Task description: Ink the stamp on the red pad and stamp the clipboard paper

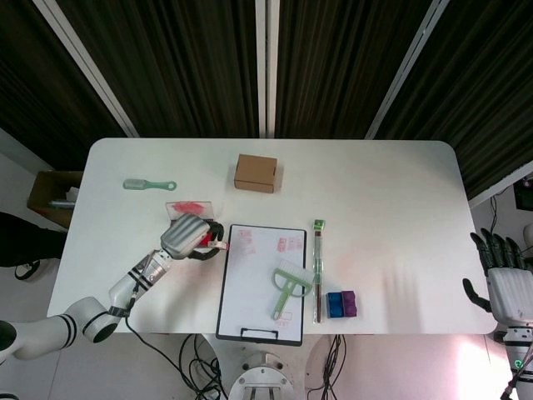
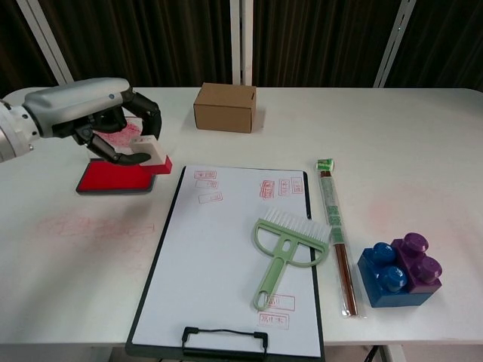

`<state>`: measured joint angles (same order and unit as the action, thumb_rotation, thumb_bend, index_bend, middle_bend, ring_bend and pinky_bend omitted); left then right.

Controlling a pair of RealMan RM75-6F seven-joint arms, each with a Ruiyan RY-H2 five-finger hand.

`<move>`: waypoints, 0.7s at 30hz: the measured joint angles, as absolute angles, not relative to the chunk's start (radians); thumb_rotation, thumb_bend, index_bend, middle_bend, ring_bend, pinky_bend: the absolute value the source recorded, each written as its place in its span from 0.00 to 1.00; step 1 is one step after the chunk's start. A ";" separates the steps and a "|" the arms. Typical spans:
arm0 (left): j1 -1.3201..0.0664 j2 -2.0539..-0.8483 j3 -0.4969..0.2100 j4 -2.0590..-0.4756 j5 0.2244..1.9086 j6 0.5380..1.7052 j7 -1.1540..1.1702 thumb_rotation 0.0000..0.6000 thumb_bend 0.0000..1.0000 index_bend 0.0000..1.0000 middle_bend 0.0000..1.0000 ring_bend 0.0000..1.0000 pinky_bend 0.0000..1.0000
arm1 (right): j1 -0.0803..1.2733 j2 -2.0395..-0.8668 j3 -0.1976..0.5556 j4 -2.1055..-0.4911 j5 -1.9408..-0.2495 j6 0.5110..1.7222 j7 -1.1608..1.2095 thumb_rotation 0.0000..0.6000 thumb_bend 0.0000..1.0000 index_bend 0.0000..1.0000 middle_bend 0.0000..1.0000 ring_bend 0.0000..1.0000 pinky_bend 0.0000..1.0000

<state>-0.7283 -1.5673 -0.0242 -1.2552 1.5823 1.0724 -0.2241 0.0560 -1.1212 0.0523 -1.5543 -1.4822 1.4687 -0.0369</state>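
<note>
My left hand (image 2: 90,121) (image 1: 186,233) grips a small white stamp (image 2: 150,148) whose red inked face shows underneath. It hovers above the right end of the red ink pad (image 2: 113,177), just left of the clipboard's top left corner. The clipboard (image 2: 230,256) (image 1: 262,282) lies in the middle of the table, its white paper bearing several red stamp marks. My right hand (image 1: 502,279) hangs off the table's right edge, fingers apart and holding nothing.
A green brush (image 2: 287,249) lies on the paper's right half. A brown cardboard box (image 2: 225,107) stands behind the clipboard. A wrapped chopstick pack (image 2: 334,226) and a blue and purple block (image 2: 398,269) lie at the right. A green brush (image 1: 148,184) sits far left.
</note>
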 measured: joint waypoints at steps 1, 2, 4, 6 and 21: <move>-0.732 -1.570 -0.025 -1.273 1.579 1.062 -0.206 1.00 0.44 0.67 0.67 1.00 1.00 | 0.055 -1.121 0.052 -1.554 -1.483 1.469 -0.036 1.00 0.27 0.00 0.00 0.00 0.00; -0.736 -1.574 -0.025 -1.286 1.576 1.050 -0.190 1.00 0.44 0.67 0.67 1.00 1.00 | 0.055 -1.120 0.052 -1.555 -1.484 1.471 -0.034 1.00 0.27 0.00 0.00 0.00 0.00; -0.745 -1.594 -0.027 -1.294 1.567 1.026 -0.167 1.00 0.44 0.67 0.67 1.00 1.00 | 0.052 -1.118 0.052 -1.555 -1.485 1.476 -0.030 1.00 0.27 0.00 0.00 0.00 0.00; -0.754 -1.619 -0.029 -1.289 1.558 1.004 -0.157 1.00 0.45 0.67 0.67 1.00 1.00 | 0.050 -1.116 0.052 -1.554 -1.486 1.479 -0.027 1.00 0.27 0.00 0.00 0.00 0.00; -0.804 -1.738 -0.063 -1.196 1.498 0.914 -0.132 1.00 0.45 0.67 0.67 1.00 1.00 | 0.056 -1.114 0.055 -1.550 -1.483 1.467 -0.021 1.00 0.27 0.00 0.00 0.00 0.00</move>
<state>-0.8036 -1.7381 -0.0634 -1.1959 1.4977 0.9141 -0.1322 0.0561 -1.1136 0.0548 -1.5497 -1.4834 1.4672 -0.0210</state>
